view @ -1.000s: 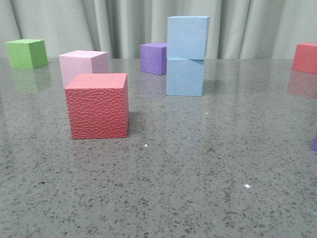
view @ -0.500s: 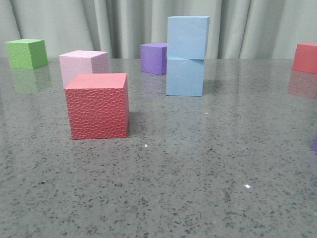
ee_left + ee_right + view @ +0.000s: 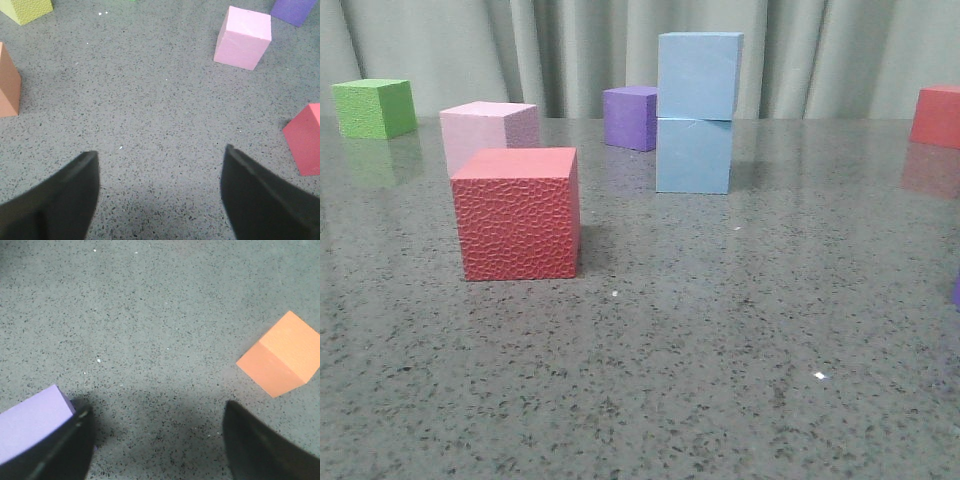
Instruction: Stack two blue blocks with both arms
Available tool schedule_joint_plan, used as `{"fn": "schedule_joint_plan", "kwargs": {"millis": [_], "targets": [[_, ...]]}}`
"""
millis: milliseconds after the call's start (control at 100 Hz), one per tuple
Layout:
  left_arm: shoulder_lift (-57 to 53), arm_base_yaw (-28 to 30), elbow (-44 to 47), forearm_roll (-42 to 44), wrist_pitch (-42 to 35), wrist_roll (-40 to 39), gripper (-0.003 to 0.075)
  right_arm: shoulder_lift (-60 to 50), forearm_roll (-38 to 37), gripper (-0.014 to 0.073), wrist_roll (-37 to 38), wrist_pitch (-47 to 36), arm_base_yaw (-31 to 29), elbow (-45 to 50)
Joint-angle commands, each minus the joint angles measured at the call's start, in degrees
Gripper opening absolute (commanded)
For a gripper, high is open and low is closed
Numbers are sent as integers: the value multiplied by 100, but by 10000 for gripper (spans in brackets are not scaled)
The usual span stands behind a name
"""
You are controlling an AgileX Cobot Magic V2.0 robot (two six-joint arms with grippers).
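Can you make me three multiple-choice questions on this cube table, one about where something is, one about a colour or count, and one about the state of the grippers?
1. Where is the upper blue block?
A. On top of the lower blue block
B. Beside the green cube
C. On the textured red cube

2. What colour is the cube just behind the textured red cube in the front view?
A. Orange
B. Pale pink
C. Green

3. How does the left gripper stand?
A. Shut on a blue block
B. Shut on the pink cube
C. Open, holding nothing

Answers:
1 A: the two blue blocks form one column on the table.
2 B: the pale pink cube shows right behind it.
3 C: its fingers stand wide apart over bare table; the right gripper is open too.
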Motion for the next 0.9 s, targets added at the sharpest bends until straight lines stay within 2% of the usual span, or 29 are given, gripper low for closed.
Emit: {"fn": "schedule_joint_plan", "kwargs": {"millis": [0,140,320,450,890], "targets": [[16,14,-145,15,-348,-51,367,-18,-96,382,-51,-236,-38,-149],[16,14,-145,15,-359,-51,191,-18,-96,200,-51,-213,-38,-149],[16,14,-145,15,-359,-51,-21,-18,-96,28,-51,-213,-38,-149],[16,14,-145,15,-385,-51,-19,-18,-96,-73,-51,-213,-38,-149],[16,14,-145,15,-460,-51,-19,-18,-96,-69,-51,-203,-38,-149]]}}
